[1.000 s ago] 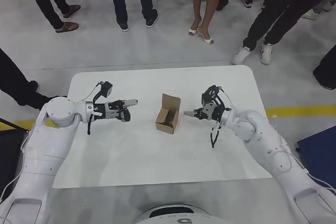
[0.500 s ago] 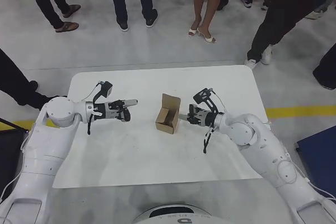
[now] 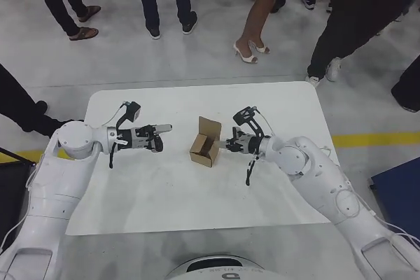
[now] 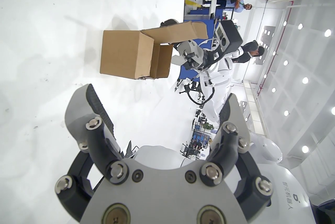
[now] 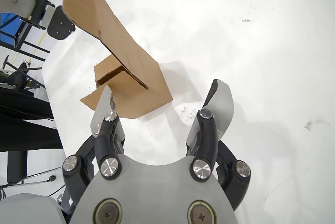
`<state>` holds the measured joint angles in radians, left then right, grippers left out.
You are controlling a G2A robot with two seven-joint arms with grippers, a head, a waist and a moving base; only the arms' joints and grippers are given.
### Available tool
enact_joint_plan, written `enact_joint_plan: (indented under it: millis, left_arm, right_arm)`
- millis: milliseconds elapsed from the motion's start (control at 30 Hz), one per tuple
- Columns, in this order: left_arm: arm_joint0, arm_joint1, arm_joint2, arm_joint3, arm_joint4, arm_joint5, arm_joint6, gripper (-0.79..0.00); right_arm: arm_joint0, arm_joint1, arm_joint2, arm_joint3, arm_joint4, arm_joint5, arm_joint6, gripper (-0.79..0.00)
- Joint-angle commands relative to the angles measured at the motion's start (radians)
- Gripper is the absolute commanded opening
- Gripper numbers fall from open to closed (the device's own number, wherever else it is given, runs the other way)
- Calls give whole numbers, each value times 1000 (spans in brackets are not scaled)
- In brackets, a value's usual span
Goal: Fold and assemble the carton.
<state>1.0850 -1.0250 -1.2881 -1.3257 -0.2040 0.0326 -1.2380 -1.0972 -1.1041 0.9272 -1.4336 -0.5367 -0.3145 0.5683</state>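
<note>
— Cardboard carton (image 3: 205,142) and one finger of the right gripper (image 5: 162,87) are overlapping; whether they are touching, I cannot tell.
— How is it looking?
— Brown, sitting at the middle of the table (image 3: 161,203) between the arms, top gaping, one flap (image 5: 89,15) sticking up. The right gripper is spreading wide, clasping nothing; the left gripper (image 4: 159,94) is hanging well apart, also wide, empty.

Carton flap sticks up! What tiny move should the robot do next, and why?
Probably the right gripper should nudge the tall flap down over the open carton. That flap stands upright, and the right gripper sits open right beside it; the left gripper is open but apart from the carton.
</note>
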Motion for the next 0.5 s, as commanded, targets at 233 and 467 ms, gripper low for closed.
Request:
enact_joint_plan:
  millis: [233,467]
  left_arm:
    - [-8,-10,23,11,-28,6,85,0]
    - [-33,-24,41,63,-94,36,155,0]
  right_arm:
    - [-24,-1,6,-19,2,12,10,-15]
    - [-39,-1,14,-31,20,-4,-3,0]
